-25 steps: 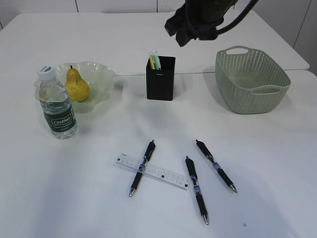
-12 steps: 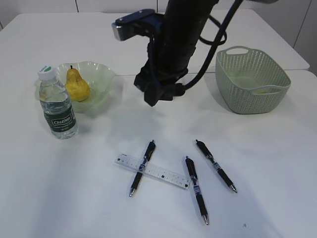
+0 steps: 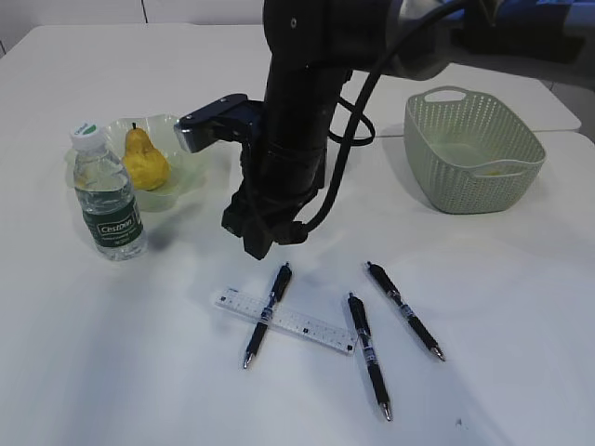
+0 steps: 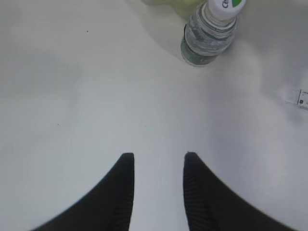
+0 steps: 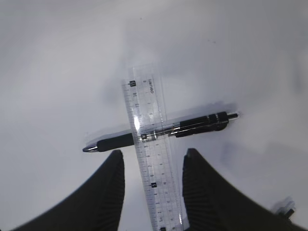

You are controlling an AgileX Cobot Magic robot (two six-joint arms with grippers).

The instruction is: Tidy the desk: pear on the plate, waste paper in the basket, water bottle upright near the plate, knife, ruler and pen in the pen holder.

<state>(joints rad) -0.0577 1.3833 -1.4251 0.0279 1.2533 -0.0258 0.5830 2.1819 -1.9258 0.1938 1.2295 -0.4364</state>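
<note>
My right gripper [image 3: 258, 243] is open and hangs just above the clear ruler [image 3: 288, 321], which lies across a black pen [image 3: 267, 314]. In the right wrist view the open jaws [image 5: 153, 155] straddle the ruler [image 5: 146, 108], with the pen [image 5: 199, 123] crosswise beyond them. Two more black pens [image 3: 368, 355] [image 3: 404, 309] lie to the right. The yellow pear [image 3: 144, 160] sits on the pale green plate [image 3: 193, 149]. The water bottle [image 3: 107, 195] stands upright beside the plate. My arm hides the pen holder. My left gripper [image 4: 156, 156] is open over bare table near the bottle [image 4: 210, 30].
A green woven basket [image 3: 472, 149] stands at the right rear. The right arm [image 3: 297, 121] fills the middle of the table. No knife or waste paper shows clearly. A ruler end [image 4: 301, 96] shows at the right edge of the left wrist view.
The right arm has come down and toward the front left, from above the pen holder to just over the ruler and pen. It now covers the pen holder.
</note>
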